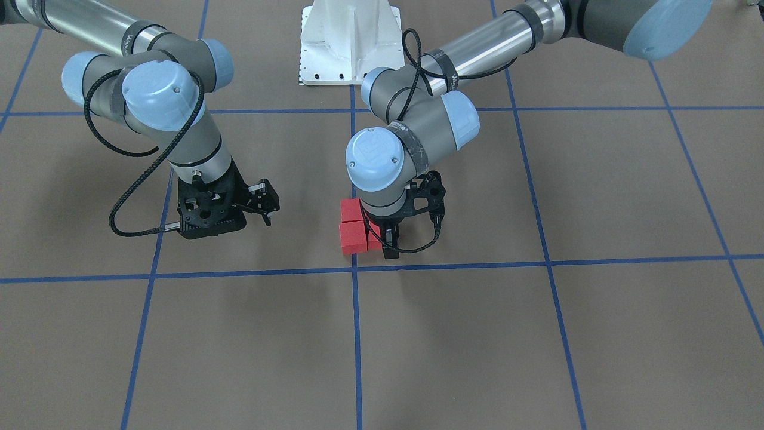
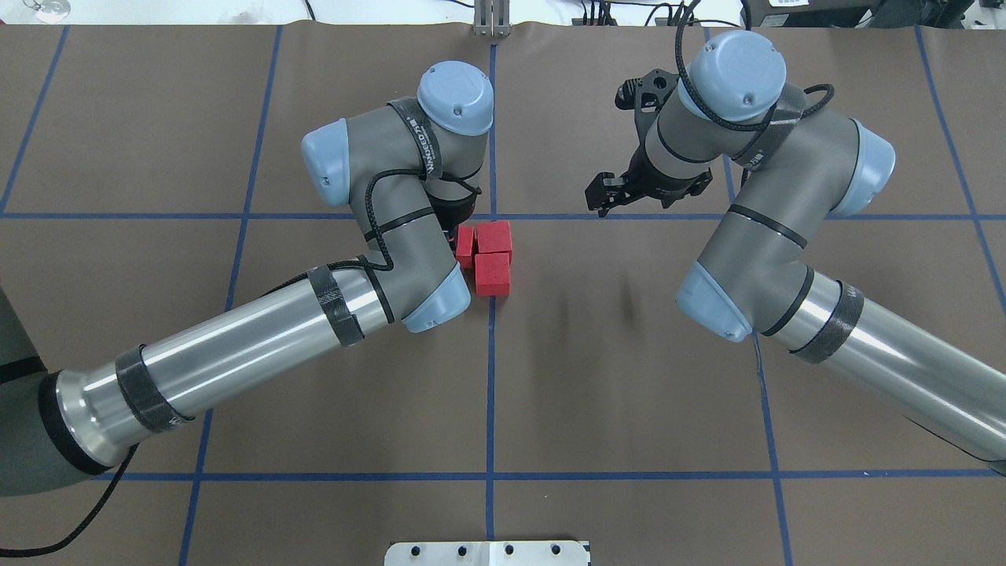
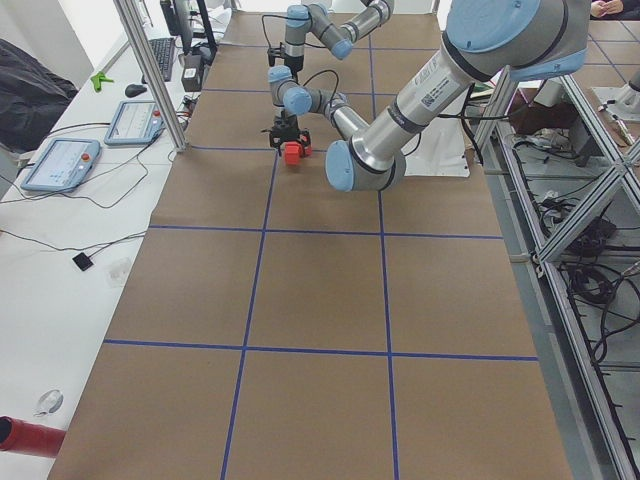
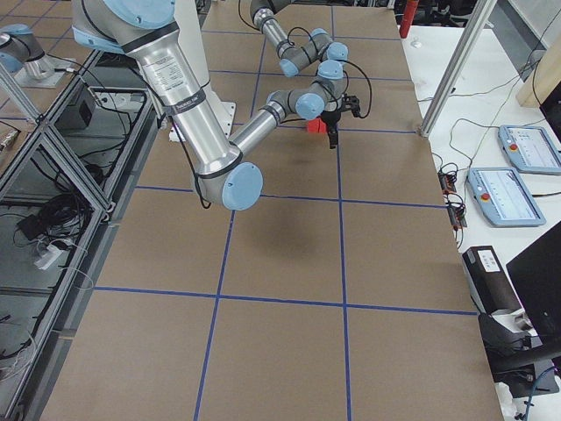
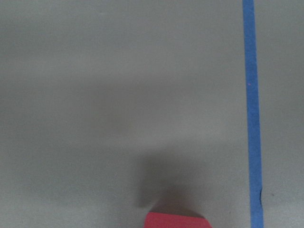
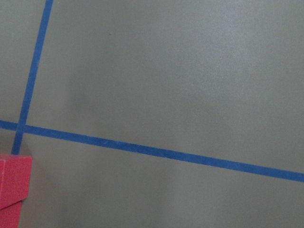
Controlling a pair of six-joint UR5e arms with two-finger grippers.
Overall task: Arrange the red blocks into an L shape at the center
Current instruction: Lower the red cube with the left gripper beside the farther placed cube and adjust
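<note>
The left arm (image 2: 251,346) reaches in beside the center (image 2: 493,216). The left gripper (image 1: 389,243) stands against the third block (image 2: 465,246), open and not clamped on it. The right gripper (image 1: 267,202) hangs well apart on the robot's right, jaws apart and empty. The red blocks (image 2: 493,237) sit together just robot-side of the center, with the third block left of the pair, nearest the left gripper.
</note>
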